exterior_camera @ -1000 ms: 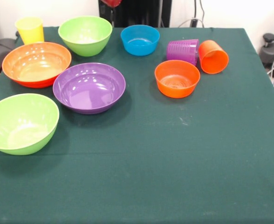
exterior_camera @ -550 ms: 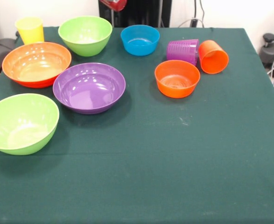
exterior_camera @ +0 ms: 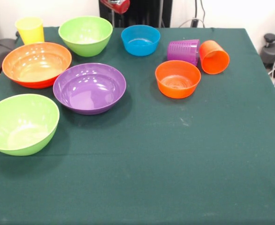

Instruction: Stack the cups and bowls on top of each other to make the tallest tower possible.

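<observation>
A dark green cloth-covered table [exterior_camera: 174, 178] fills most of the frame, its lower half bare, with a pale wall behind it and loose cables at the upper right. A dark rounded fixture [exterior_camera: 274, 49] sits just off the table's right edge, and a grey object is cut off at the far left.

Along the top left stands an upright yellow plastic tumbler [exterior_camera: 30, 30], beside a glossy lime green plastic bowl [exterior_camera: 85, 35]. Below them sit a large orange plastic bowl [exterior_camera: 36, 64] and a large purple plastic bowl [exterior_camera: 89, 87], their rims nearly touching. A second lime green bowl [exterior_camera: 21, 123] lies at the left edge, partly cropped.

At top centre is a small blue plastic bowl [exterior_camera: 140, 40]. To its right, a ribbed purple plastic cup [exterior_camera: 183, 51] and an orange plastic cup [exterior_camera: 214, 56] lie tipped on their sides, side by side, just above a small orange plastic bowl [exterior_camera: 177, 78].

Only a red piece of the robot arm [exterior_camera: 116, 5] shows at the top edge. The claw cannot be made out, so whether it is open or holding anything cannot be told. Nothing is stacked.
</observation>
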Tool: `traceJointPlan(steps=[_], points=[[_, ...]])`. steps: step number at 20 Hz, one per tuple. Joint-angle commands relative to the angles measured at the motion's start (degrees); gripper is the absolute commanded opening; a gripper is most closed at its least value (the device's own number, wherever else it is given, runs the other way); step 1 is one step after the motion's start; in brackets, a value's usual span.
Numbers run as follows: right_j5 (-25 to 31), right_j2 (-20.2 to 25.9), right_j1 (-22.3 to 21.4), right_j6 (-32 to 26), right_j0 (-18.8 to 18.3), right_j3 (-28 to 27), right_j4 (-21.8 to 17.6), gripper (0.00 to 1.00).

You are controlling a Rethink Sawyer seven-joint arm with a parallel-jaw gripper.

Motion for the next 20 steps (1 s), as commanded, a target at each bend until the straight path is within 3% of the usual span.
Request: traceJointPlan(steps=[1,15,20], points=[[4.51,9.86,1.38,10.92,0.92,-6.59,-2.21,1.0],[8.16,10.36,-4.1,11.29,0.63,-4.69,-3.94,1.0],[7.5,9.03,-5.92,10.9,2.05,-3.6,-3.06,1.0]])
